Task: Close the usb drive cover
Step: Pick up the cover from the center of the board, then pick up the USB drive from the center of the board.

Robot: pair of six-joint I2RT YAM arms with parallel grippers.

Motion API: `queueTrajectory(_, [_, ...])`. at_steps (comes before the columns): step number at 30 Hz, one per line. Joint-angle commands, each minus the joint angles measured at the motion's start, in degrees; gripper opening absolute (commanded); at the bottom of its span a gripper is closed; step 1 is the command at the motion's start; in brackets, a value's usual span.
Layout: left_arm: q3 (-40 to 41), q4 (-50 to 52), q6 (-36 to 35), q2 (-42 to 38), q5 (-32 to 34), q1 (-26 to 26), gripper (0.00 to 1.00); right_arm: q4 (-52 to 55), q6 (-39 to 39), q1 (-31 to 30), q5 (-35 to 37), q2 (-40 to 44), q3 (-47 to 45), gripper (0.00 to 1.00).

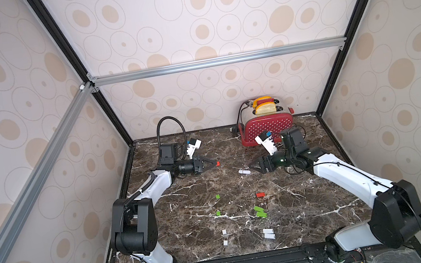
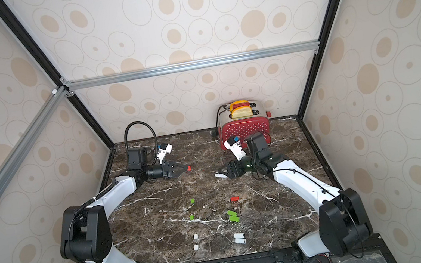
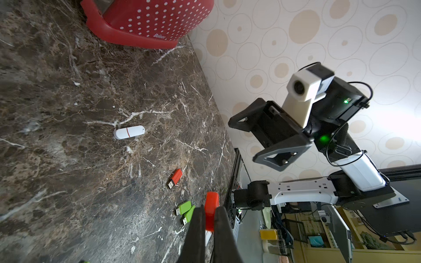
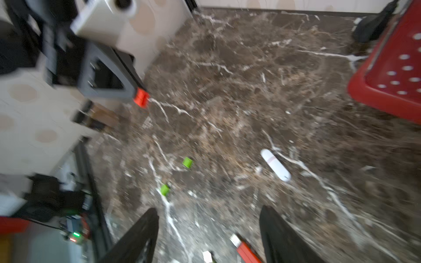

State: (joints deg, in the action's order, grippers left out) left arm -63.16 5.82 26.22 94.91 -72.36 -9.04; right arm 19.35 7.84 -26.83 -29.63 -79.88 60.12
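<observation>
Now left arm (image 1: 154, 182) outstretched; fingers (image 3: 196, 232) around cap (image 3: 211, 203)

Dark brown, white-veined marble tabletop (image 1: 184, 188).
Far right: red white-dotted toaster (image 1: 268, 126).
Centre: white capped USB stick (image 1: 244, 172).
Nearer, right: red uncapped USB drive (image 1: 260, 194), two green uncapped drives (image 1: 258, 208), two white drives (image 1: 268, 231).
Left of those: two green caps (image 1: 217, 196), two white caps (image 1: 224, 232).

We stretch our left arm (image 1: 154, 184) from the worktop's near left corner toward its far edge, the tool (image 1: 213, 163) pinched tight on a red cap (image 3: 211, 200). Our right arm (image 1: 348, 176) reaches in from the near right corner, its tool (image 1: 252, 167) raised, jaws spread wide.
</observation>
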Motion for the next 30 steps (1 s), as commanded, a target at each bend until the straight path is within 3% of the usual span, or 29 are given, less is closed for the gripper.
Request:
queueTrajectory(1, [1.65, 3.93, -3.00, -1.05, -2.60, 0.45, 0.02, 17.11, -20.27, -1.22, 13.18, -2.25, -0.25, 0.74])
queueTrajectory(8, [2.95, 5.33, -4.20, -0.23, -4.53, 0.44, 0.02, 19.42, -30.52, -4.34, 21.90, -10.46, 0.53, 0.71])
queueTrajectory(21, [2.34, 7.53, -5.74, 2.60, -4.46, 0.40, 0.03, 20.20, -36.81, -10.72, 23.52, -20.97, 4.03, 0.63])
queueTrajectory(30, [2.07, 9.56, -6.98, 3.02, -4.47, 0.42, 0.03, 20.35, -35.87, -11.36, 23.59, -25.01, 6.67, 0.53])
